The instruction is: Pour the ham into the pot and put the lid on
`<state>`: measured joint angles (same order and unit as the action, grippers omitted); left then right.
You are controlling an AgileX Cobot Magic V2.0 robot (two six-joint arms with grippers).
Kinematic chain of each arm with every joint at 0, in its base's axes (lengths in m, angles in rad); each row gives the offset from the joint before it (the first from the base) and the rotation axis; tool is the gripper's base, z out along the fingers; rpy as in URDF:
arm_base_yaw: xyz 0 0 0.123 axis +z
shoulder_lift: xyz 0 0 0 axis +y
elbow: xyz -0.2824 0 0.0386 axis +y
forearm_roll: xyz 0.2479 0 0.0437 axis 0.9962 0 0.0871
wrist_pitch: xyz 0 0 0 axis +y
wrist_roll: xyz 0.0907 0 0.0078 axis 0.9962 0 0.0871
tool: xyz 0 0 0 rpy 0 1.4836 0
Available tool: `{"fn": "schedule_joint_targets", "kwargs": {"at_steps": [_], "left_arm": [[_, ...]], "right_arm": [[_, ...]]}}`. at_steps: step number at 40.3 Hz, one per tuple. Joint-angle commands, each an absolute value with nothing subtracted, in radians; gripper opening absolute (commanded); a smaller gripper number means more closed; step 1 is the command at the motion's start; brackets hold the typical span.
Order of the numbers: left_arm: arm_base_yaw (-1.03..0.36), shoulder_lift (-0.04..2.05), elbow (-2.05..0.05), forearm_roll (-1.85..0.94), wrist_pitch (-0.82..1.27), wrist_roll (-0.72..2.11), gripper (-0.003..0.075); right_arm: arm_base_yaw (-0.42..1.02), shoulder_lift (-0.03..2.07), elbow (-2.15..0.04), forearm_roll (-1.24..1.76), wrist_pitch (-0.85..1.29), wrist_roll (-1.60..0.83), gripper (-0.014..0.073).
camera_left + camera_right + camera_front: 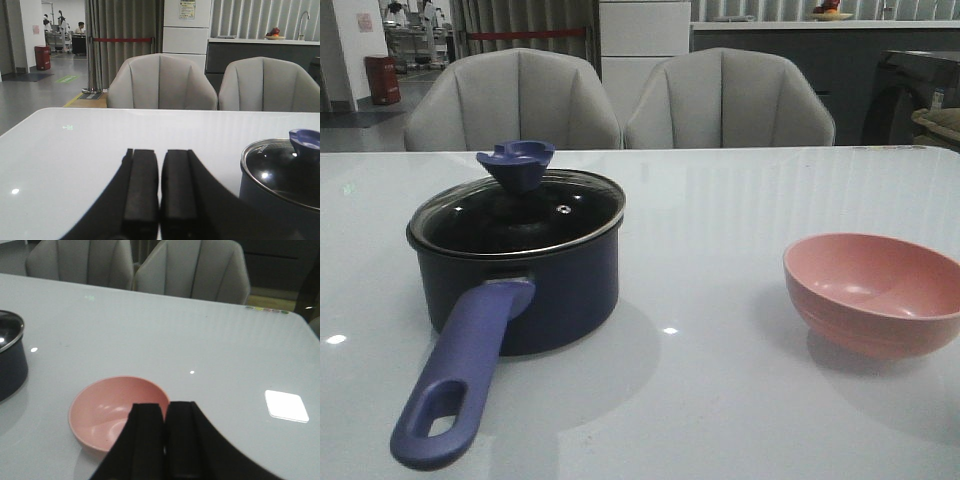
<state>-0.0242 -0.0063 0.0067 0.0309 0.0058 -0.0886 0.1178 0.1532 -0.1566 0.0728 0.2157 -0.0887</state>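
No text, brand or number can be read. A notice on the white cabinet [188,9] and a poster on the far wall [36,29] are too small to make out.

Two grey padded chairs, the left chair [512,100] and the right chair [728,98], stand side by side at the far edge of a glossy white table [720,230] that mirrors ceiling lights as small bright spots. Behind the chairs hang grey curtains [122,40] beside a white cabinet [186,30]. Right of the cabinet runs a dark counter [260,50] bearing a fruit plate [274,35] and a tap [303,20]. Far left of the chairs, a red bin [42,57] stands on a grey floor [35,95].
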Motion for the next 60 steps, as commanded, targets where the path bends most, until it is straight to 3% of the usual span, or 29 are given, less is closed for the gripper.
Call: {"fn": "schedule_joint_targets", "kwargs": {"at_steps": [1,16,60], "left_arm": [[-0.026,-0.027,0.037,0.022,-0.074,-0.098,0.0114],[-0.026,-0.027,0.037,0.022,-0.074,-0.098,0.0114],[-0.026,-0.027,0.037,0.022,-0.074,-0.098,0.0114]], "right_arm": [[0.096,0.098,-0.128,0.043,0.075,-0.07,0.0141],[0.096,-0.029,0.037,-0.016,-0.035,0.049,0.0141],[0.096,-0.029,0.036,-0.016,-0.057,0.049,0.0141]]}}
